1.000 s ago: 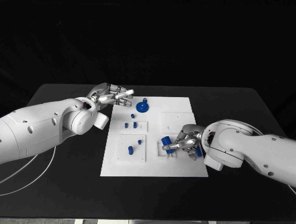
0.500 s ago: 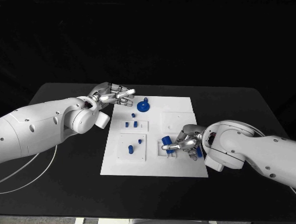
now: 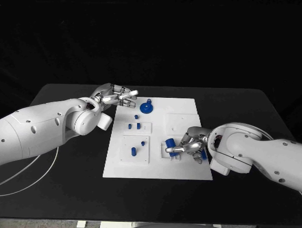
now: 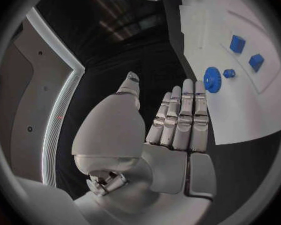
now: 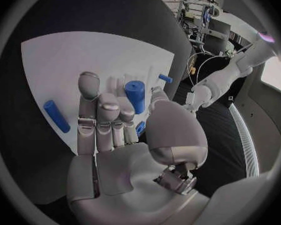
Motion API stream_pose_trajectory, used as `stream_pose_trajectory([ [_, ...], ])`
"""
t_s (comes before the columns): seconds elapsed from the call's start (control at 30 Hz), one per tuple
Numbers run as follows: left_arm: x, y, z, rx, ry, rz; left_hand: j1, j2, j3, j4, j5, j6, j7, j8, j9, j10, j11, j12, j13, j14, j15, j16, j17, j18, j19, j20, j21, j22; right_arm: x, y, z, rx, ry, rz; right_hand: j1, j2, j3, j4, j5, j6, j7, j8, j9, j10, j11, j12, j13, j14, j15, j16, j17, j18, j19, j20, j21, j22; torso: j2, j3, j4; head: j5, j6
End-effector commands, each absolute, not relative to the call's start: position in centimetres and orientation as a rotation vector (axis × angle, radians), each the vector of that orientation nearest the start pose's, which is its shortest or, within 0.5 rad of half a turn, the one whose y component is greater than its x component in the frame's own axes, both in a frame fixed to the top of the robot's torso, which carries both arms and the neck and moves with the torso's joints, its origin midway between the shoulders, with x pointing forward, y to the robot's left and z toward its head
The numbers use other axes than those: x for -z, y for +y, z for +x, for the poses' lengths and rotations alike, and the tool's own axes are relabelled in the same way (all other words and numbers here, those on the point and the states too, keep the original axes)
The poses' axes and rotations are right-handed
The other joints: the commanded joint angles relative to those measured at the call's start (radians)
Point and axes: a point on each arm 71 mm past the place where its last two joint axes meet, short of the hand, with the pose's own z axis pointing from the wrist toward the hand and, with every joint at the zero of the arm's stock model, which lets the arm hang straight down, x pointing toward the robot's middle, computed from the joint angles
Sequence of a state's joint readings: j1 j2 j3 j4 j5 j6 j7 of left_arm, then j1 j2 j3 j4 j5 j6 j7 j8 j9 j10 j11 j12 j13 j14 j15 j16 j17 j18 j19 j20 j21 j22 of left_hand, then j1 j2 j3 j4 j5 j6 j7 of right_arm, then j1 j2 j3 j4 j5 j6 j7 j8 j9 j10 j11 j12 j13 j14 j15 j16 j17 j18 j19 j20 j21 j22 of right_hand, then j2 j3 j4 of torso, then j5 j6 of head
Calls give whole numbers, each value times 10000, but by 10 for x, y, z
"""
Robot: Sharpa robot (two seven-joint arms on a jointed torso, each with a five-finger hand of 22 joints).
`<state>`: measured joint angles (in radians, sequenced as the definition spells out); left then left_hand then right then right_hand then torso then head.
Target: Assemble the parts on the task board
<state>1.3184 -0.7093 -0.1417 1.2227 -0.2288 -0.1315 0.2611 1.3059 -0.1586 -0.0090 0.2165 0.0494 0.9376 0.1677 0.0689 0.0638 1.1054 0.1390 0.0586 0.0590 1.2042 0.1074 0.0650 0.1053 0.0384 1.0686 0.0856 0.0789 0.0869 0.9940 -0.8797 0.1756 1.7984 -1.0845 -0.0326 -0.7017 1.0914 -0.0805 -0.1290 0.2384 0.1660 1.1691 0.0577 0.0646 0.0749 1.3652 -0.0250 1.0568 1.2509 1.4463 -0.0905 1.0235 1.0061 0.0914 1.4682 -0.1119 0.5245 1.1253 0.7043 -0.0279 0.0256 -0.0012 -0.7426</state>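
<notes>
- Over the last second almost nothing moves: the right hand (image 3: 187,145) stays low over the near right part of the task board (image 3: 185,107), the left hand (image 3: 115,96) keeps hovering at its far left corner
- That stillness suggests fine alignment, not transport, so I judge the assembly to be mid-step
- The right hand holds a blue cylinder (image 5: 135,96) tilted between thumb and fingers, beside another blue rod (image 5: 56,116) lying on the board
- The left hand holds nothing, fingers straight and close together, next to the blue gear (image 3: 145,109) near the far edge
- Whether the cylinder's lower end already sits in a socket is hidden by the fingers; the small parts (image 3: 133,127) at the left are too tiny to identify
</notes>
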Motion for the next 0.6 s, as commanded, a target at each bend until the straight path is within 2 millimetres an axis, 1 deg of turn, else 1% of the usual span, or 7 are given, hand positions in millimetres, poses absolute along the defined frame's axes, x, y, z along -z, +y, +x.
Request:
stream_pose_trajectory([
  [0.03, 174, 218, 546, 13799, 16552, -8175, 20, -58, -2, 23, -9, -71, -29, -13, -10, -83, -1, 21, 4, -33, 31, -15, -12, -43, -38, 51, -2, -16, 211, -171, 416, -5122, 22729, 3523, 16, -88, 12, 88, -53, 33, 10, -4, -2, 14, -72, 19, 5, 6, -33, 18, 15, -43, 398, -34, 28, 10, 2, -5, 7, 10, 11],
  [0.33, 174, 219, 547, 13766, 16551, -8167, 20, -58, -2, 23, -9, -71, -29, -13, -10, -83, -1, 21, 4, -33, 31, -15, -12, -43, -38, 51, -2, -16, 203, -171, 417, -5231, 22422, 3468, 39, -71, 27, 123, -33, 39, 8, -2, -1, 17, -73, 19, 6, 5, -35, 15, 14, -44, 401, -36, 51, 20, 1, -10, 4, 48, 11],
  [0.6, 174, 219, 547, 13747, 16553, -8166, 25, -54, -4, 27, -9, -117, -23, -16, -12, -88, 1, 22, 4, -36, 32, -15, -17, -43, -40, 52, -1, -18, 200, -170, 418, -5303, 22346, 3390, 41, -28, 14, 106, 5, 50, 5, -1, 0, 26, -75, 30, 12, 6, -38, 19, 20, -43, 402, -38, 68, 29, 2, -5, 1, 71, -8],
])
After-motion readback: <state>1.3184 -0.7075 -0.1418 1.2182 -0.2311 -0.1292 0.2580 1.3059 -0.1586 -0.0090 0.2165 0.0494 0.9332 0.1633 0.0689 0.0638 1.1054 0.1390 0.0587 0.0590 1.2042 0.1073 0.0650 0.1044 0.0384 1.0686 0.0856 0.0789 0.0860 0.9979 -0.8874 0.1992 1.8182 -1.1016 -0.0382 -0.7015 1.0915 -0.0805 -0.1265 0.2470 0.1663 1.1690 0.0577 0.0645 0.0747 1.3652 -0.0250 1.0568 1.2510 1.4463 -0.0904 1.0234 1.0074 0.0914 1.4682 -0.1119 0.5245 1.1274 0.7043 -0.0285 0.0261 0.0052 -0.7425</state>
